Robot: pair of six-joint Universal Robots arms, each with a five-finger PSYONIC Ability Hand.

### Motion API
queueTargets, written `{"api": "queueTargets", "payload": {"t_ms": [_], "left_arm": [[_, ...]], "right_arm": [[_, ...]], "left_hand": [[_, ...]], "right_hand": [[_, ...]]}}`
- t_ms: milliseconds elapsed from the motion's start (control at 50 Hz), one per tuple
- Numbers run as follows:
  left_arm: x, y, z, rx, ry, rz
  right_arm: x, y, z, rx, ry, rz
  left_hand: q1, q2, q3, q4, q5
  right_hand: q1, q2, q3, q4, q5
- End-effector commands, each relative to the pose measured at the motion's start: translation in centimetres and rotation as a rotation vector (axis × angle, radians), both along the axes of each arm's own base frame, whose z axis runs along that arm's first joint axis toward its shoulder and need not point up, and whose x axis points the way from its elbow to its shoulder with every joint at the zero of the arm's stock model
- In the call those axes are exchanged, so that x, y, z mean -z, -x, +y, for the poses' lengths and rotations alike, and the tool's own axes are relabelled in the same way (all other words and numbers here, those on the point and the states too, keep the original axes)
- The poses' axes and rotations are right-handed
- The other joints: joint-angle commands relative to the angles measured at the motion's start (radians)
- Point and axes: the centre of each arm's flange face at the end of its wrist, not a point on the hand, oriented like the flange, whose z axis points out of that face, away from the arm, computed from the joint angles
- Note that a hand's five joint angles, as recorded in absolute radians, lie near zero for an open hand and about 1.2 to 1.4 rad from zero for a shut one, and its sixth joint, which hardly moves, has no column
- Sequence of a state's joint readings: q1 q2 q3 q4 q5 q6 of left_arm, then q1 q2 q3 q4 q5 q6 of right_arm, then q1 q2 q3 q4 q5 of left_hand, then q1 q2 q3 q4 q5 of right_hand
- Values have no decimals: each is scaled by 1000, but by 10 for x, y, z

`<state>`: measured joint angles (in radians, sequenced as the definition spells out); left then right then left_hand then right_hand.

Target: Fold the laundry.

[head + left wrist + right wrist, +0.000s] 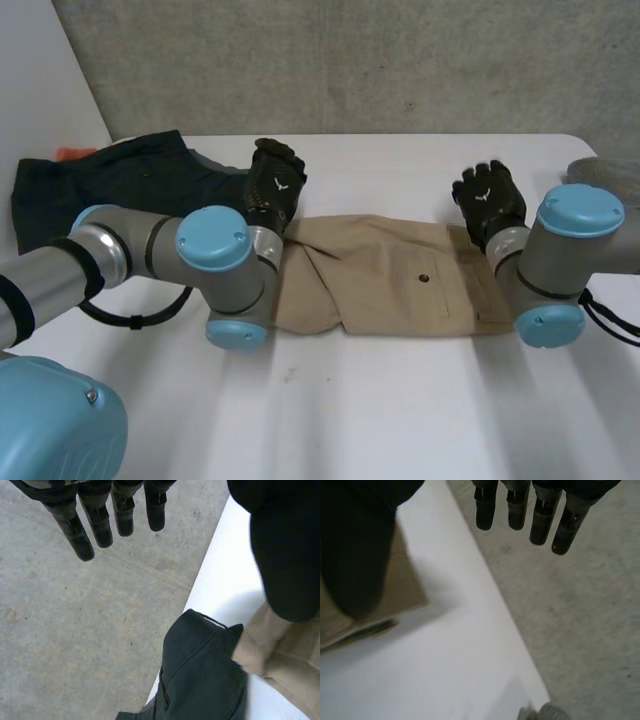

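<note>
Folded tan trousers [400, 280] on the table [380, 420], dark garment [120, 185] at 10 o'clock. Up at the far corners, left robot hand [272, 188] and right robot hand [488, 200], fingers straight, gripping nothing.

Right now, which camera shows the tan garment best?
The head view: the whole tan garment lies spread on the table. The left wrist view catches one end beside the dark garment; the right wrist view, one corner.
</note>
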<state>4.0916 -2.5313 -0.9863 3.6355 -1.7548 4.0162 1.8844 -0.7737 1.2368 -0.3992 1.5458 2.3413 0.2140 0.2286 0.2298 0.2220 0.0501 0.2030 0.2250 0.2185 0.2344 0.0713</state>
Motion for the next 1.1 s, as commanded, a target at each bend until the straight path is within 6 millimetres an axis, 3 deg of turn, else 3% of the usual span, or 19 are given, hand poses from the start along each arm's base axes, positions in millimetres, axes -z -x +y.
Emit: {"api": "queueTargets", "payload": {"t_ms": [20, 120, 140, 220, 300, 420, 520, 560, 600, 680, 760, 820, 920, 980, 1060, 1080, 1100], "left_arm": [[-40, -13, 17, -46, 16, 43], [-50, -26, 37, -40, -24, 58], [-56, -31, 44, -36, -35, 81], [-60, -42, 60, -23, -91, 136], [-55, -48, 71, -12, -137, 162], [-49, -48, 77, -2, -160, 159], [-48, -47, 79, 2, -164, 157], [-47, -46, 80, 3, -168, 154], [-47, -46, 80, 3, -167, 155], [-48, -47, 81, 1, -167, 155], [-51, -48, 81, 4, -162, 159], [-59, -49, 81, 3, -146, 171], [-66, -54, 84, 0, -138, 179], [-71, -57, 87, -2, -134, 186], [-70, -60, 91, -3, -140, 181], [-70, -61, 91, -3, -140, 181], [-70, -61, 92, -3, -140, 181]], "right_arm": [[-59, 9, 23, 3, 60, -104], [-67, 22, 59, 13, -105, -132], [-65, 27, 71, 21, -189, -140], [-49, 48, 90, 75, -407, -192], [-30, 63, 98, 80, -529, -234], [-15, 63, 97, 32, -546, -254], [13, 61, 89, 36, -574, -250], [16, 61, 87, 39, -569, -246], [15, 61, 84, 41, -554, -250], [11, 64, 81, 46, -508, -262], [-22, 86, 72, 96, -402, -282], [-34, 101, 66, 125, -359, -271], [-44, 129, 57, 176, -284, -111], [-47, 132, 54, 168, -253, -14], [-61, 101, 63, 44, -158, 103], [-72, 71, 74, -52, -98, 115], [-77, 58, 79, -97, -69, 114]], "left_hand": [[-39, -54, -55, -48, -50], [-39, -54, -55, -48, -50], [-39, -54, -55, -48, -50], [-39, -54, -55, -48, -50], [-39, -54, -55, -48, -50], [-39, -54, -55, -48, -50], [-39, -54, -55, -48, -50], [-39, -54, -55, -48, -50], [-39, -54, -55, -48, -50], [-39, -54, -55, -48, -50], [-39, -54, -55, -48, -50], [-39, -54, -55, -48, -50], [-39, -54, -55, -48, -50], [-39, -54, -55, -48, -50], [-39, -54, -55, -48, -50], [-39, -54, -55, -48, -50], [-39, -54, -55, -48, -50]], "right_hand": [[-28, -50, -44, -60, -71], [-28, -50, -44, -60, -71], [-28, -50, -44, -60, -71], [-28, -50, -44, -60, -71], [81, 59, 66, 50, 38], [255, 233, 239, 223, 212], [284, 262, 269, 253, 241], [573, 551, 557, 542, 530], [1190, 1168, 1175, 1159, 1147], [1193, 1171, 1178, 1162, 1150], [1193, 1171, 1178, 1162, 1150], [1193, 1171, 1178, 1162, 1150], [1193, 1171, 1178, 1162, 1150], [1193, 1171, 1178, 1162, 1150], [1193, 1171, 1178, 1162, 1150], [1193, 1171, 1178, 1162, 1150], [1193, 1171, 1178, 1162, 1150]]}}
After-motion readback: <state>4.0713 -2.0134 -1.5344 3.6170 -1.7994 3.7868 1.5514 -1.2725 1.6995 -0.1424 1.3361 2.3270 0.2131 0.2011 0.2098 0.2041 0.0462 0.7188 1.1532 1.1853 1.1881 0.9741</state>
